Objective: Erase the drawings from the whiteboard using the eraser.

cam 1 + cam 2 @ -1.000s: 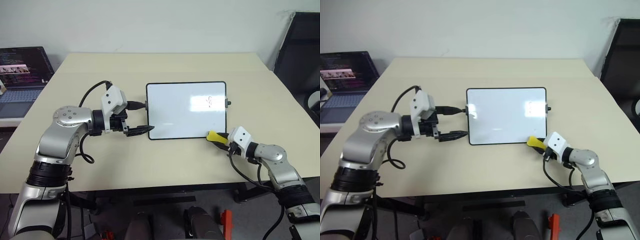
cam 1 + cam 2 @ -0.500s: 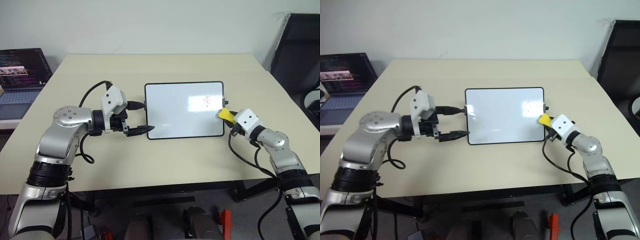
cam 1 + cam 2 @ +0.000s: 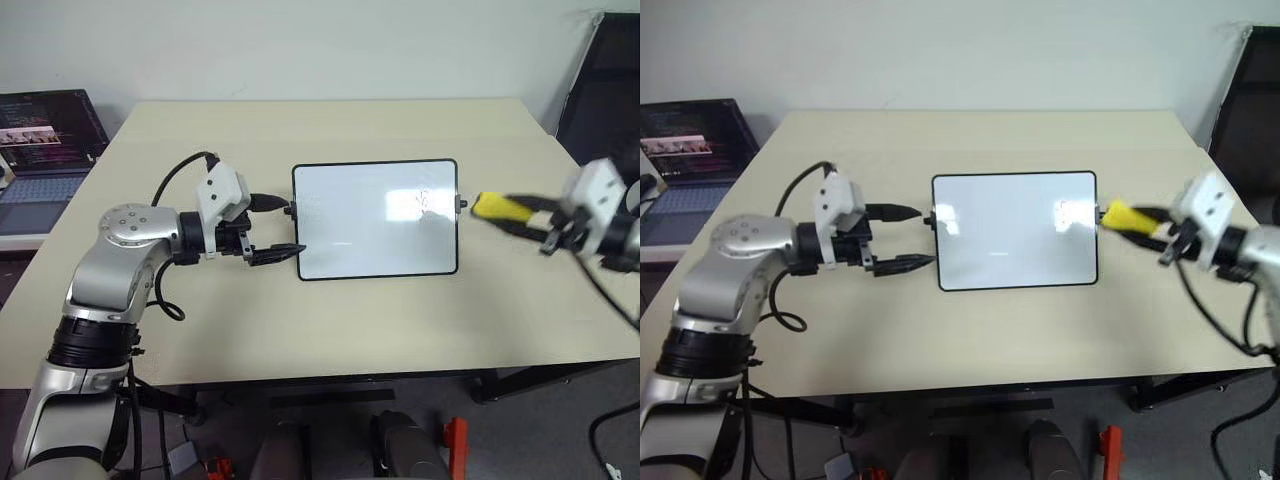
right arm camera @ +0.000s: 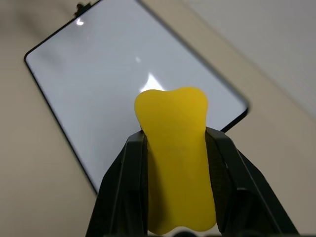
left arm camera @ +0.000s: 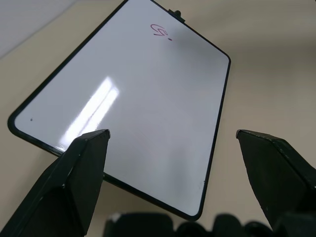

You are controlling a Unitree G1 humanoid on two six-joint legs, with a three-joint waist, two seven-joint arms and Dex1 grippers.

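Right tool (image 3: 1137, 218) grips the eraser (image 4: 175, 163) by its long sides above the table's right edge; it looks light and slightly soft, I'd guess. Left tool (image 3: 270, 228) gapes wide at the whiteboard (image 3: 375, 218) mid-table, one drawing (image 5: 160, 30) left.

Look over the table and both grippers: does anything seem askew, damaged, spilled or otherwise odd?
Nothing stands out. The whiteboard lies flat and square on the table, with one small red drawing left near its right edge. The right gripper grips the yellow eraser cleanly; the left gripper is open at the board's left edge.
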